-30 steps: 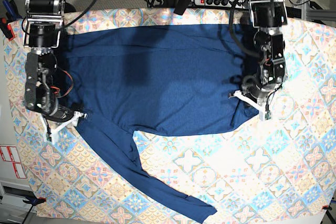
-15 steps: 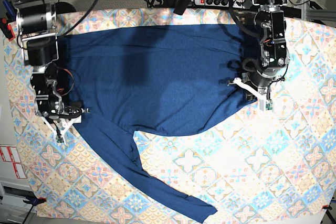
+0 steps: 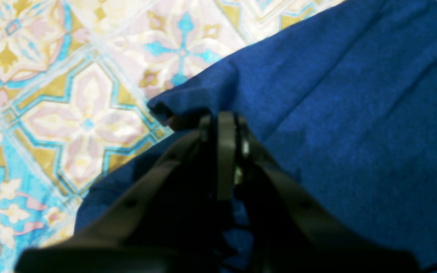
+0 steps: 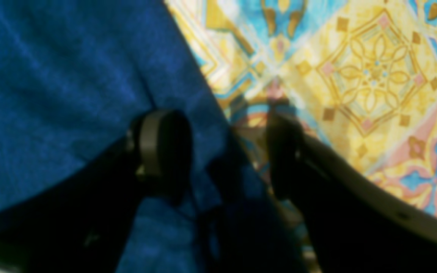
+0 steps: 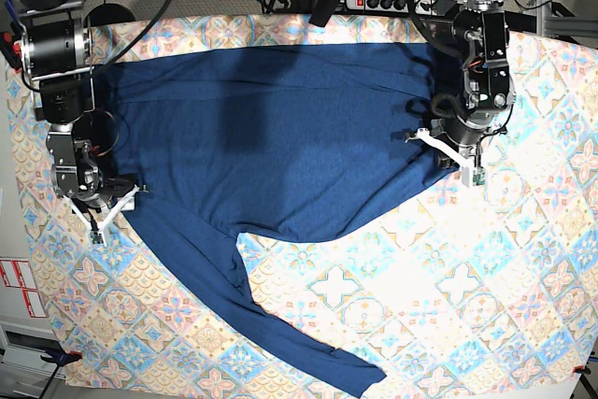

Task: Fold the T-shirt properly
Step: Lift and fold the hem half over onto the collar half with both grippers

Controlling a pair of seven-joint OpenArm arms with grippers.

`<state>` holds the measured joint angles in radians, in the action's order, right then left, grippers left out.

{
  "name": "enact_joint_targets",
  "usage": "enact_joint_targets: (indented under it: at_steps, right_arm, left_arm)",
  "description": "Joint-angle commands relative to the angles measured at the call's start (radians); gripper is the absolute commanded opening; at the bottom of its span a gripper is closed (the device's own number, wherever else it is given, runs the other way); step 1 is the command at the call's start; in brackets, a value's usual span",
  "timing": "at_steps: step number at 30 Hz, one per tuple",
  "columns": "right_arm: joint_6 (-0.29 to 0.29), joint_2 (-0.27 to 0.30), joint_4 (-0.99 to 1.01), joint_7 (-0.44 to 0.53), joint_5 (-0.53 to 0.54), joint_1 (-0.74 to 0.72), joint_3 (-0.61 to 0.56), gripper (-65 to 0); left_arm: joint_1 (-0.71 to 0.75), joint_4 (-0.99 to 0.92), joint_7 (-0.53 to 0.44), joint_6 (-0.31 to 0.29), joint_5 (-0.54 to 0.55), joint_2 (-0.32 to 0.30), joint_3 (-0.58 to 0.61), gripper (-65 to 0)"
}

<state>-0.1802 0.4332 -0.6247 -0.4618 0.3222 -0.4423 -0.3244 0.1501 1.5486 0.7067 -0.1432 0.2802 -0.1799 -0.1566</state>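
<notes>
The T-shirt (image 5: 280, 147), a plain dark navy long-sleeved knit, lies spread flat across the upper and middle part of the base view, on a tabletop (image 5: 467, 306) covered in a tile pattern of blue, yellow and pink. One long sleeve runs from the shirt's lower left down toward the bottom centre of the frame, ending near the lower edge. At the right of the base view the left end effector (image 5: 447, 149) sits at the shirt's right edge, and its wrist view shows the two fingers pressed together with a raised fold of the navy fabric (image 3: 317, 113) pinched between their tips, the cloth lifted into a small ridge above the patterned tabletop (image 3: 70, 94) in the upper left of that frame. At the left of the base view the right end effector (image 5: 112, 207) rests at the shirt's left edge, just above where the sleeve branches off. In its wrist view the two fingers (image 4: 157, 148) stand well apart, one over the navy fabric (image 4: 51, 94) on the left, the other over the bare patterned tabletop (image 4: 374, 76) on the right, so the shirt's edge runs between them and nothing is gripped. Both wrist views are soft and blurred.
</notes>
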Motion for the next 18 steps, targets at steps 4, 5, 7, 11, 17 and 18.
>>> enact_joint_targets:
  at_steps: [4,5,7,11,17,18]
  right_arm:
    - [0.005,0.014,0.009,0.001,-0.004,-0.022,0.001,-35.2]
    - [0.005,0.014,0.009,0.001,-0.004,-0.022,0.001,-39.6]
    - [0.005,0.014,0.009,0.001,-0.004,-0.020,0.001,-49.8]
    - [-0.003,0.014,-0.002,-0.005,-0.004,-0.019,0.003,-65.0]
    - [-0.120,0.045,-0.111,-0.005,0.002,0.007,0.012,-64.6]
    - [-0.120,0.057,-0.151,-0.005,0.002,0.032,0.012,-64.6]
  left_arm:
    - [-0.007,0.020,-0.020,-0.002,0.006,-0.005,-0.002,-65.0]
    - [-0.007,0.020,-0.020,-0.002,0.006,-0.005,-0.002,-65.0]
    - [-0.007,0.020,-0.020,-0.002,0.006,-0.005,-0.002,-65.0]
    - [-0.007,0.020,-0.020,-0.002,0.006,-0.005,-0.002,-65.0]
    - [-0.004,0.020,-0.022,-0.002,0.006,-0.010,-0.002,-65.0]
    - [-0.004,0.020,-0.023,-0.002,0.006,-0.010,-0.002,-65.0]
